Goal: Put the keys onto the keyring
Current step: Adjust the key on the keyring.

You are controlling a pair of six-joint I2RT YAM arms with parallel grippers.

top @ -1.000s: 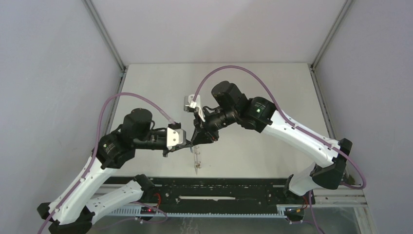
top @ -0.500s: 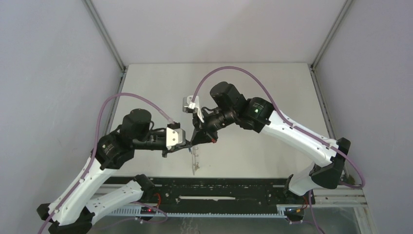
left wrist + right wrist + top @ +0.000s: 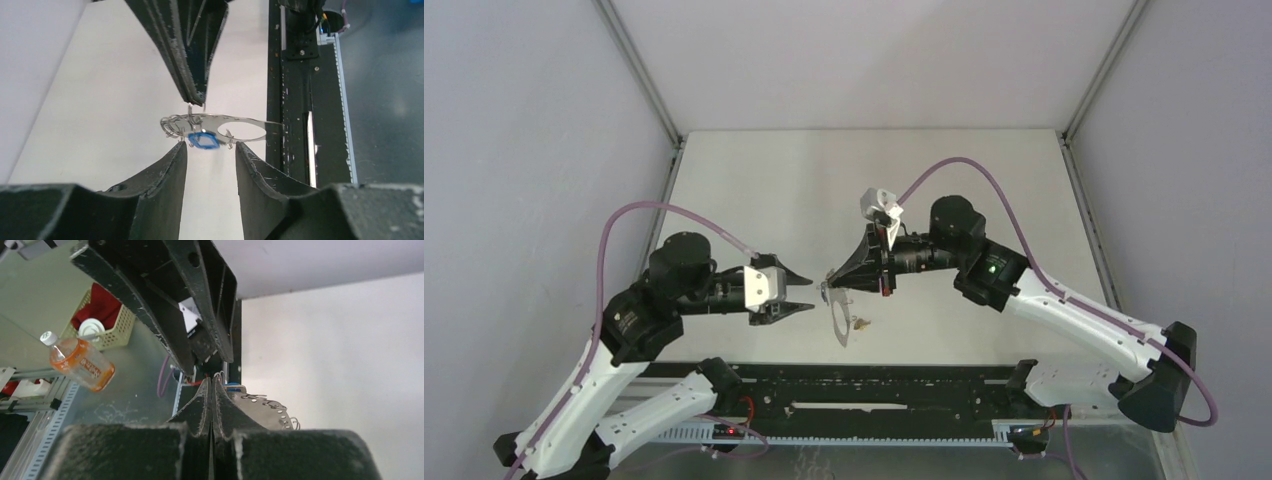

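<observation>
My right gripper [image 3: 828,284] is shut on a small loop of the keyring [image 3: 839,322], a thin grey metal hoop with small loops along one edge. The keyring hangs from it high above the table. In the left wrist view the keyring [image 3: 250,122] lies edge-on, and the blue key head [image 3: 202,140] hangs from its loops. My left gripper [image 3: 210,150] is open and empty, just short of the blue key. In the right wrist view my shut fingertips [image 3: 212,382] pinch a loop beside the keyring [image 3: 262,407]. A small yellowish key [image 3: 864,323] hangs from the hoop.
The black rail [image 3: 874,385] runs along the table's near edge, below the keyring. Grey walls close in the left, back and right. Off the table, the right wrist view shows an orange bottle [image 3: 80,365] and a woven basket [image 3: 115,335].
My left gripper has opened and let go. My right gripper has turned, keeping the keyring, which now hangs from it alone.
</observation>
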